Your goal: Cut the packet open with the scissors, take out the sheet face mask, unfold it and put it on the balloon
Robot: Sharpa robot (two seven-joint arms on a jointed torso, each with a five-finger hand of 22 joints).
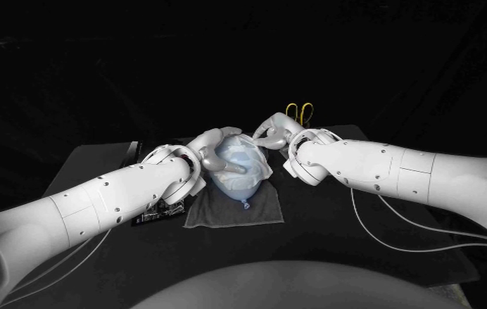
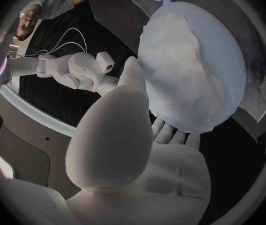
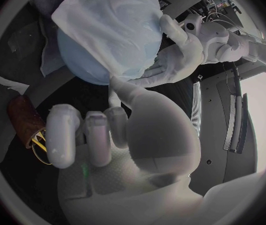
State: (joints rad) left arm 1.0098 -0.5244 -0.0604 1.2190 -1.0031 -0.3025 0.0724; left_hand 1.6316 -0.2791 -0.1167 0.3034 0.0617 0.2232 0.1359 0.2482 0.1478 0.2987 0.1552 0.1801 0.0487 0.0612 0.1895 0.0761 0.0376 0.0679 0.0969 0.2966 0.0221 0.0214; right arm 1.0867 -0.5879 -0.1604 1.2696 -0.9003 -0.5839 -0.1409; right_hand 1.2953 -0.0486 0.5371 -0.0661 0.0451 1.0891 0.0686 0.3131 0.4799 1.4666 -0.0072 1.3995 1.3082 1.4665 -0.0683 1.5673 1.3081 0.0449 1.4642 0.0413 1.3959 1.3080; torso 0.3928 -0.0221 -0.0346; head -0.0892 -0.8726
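Left hand [image 1: 211,153]: mine, cupped round the balloon [image 1: 245,186]. My thumb lies along one side and my fingers [image 2: 170,132] along the other, so it rests open against the balloon without gripping it.
Right hand [image 1: 272,130]: close on the balloon's other side, with my fingers curled in and most likely the edge of the face mask pinched in them. I cannot tell whether my thumb touches the balloon.
Sheet face mask [image 1: 241,158]: draped white over the balloon. Its edge toward my left palm is hidden, and I cannot make out any eye or mouth openings.
Scissors [image 1: 300,110]: beyond the balloon, behind my right hand. The yellow handle loops show; the blades are hidden.
Packet [image 1: 152,216]: dark, beside the balloon past my left wrist, mostly covered by my left arm.
Writing: pale print on the packet, too small for me to read.
Cloth [image 1: 236,214]: grey, lying under the balloon on the black table [image 1: 335,253].
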